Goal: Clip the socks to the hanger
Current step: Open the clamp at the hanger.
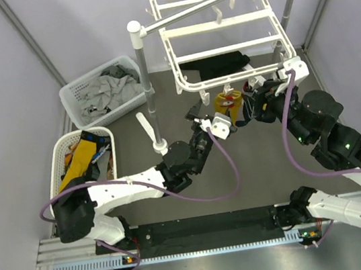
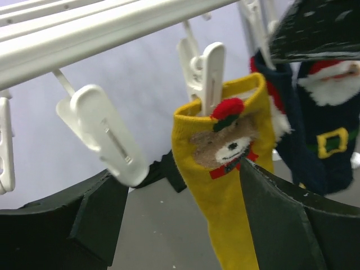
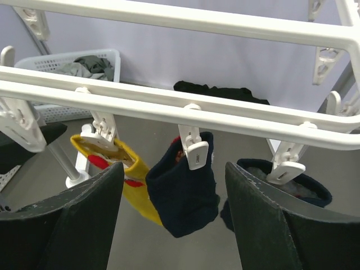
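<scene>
The left arm (image 1: 127,184) is stretching forward, its left gripper (image 1: 198,113) tilting up toward the near rail of the hanger (image 1: 222,25), its fingers (image 2: 84,225) standing wide apart and gripping nothing. The right arm (image 1: 333,132) is bending in from the hanger's right side, its right gripper (image 1: 254,97) hovering just under that rail, fingers (image 3: 270,219) spread and empty.

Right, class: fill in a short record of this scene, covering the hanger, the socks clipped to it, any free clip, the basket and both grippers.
Hanger: white frame, hooked over grey pole
Clipped socks: yellow sock, navy sock, third dark sock, one clip each
Free clip: beside the yellow sock
Left gripper: jaws apart, holding nothing
Right gripper: jaws apart, holding nothing
Basket: loose socks inside
</scene>
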`<state>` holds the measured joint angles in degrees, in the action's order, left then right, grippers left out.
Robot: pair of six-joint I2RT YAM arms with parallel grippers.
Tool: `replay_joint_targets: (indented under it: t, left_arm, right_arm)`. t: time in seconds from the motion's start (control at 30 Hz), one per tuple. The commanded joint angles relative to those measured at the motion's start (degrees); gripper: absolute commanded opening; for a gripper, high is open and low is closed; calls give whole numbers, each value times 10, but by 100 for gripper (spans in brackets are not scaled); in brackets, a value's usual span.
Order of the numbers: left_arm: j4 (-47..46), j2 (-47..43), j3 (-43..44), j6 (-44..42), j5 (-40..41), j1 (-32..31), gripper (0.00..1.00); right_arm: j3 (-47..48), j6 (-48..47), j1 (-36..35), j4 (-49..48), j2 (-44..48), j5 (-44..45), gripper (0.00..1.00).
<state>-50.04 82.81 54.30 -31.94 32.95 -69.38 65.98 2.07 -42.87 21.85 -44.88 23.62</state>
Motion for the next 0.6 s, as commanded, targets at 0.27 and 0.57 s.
replay_joint_targets:
  t: [0.27,0.57]
  left_arm:
    - [-199,21,34,-85,131,1,81]
    - [-257,34,37,-109,149,4,67]
  right_arm:
    - [-6,-10,3,-28,16,20,72]
    - [-12,-13,3,-30,18,23,72]
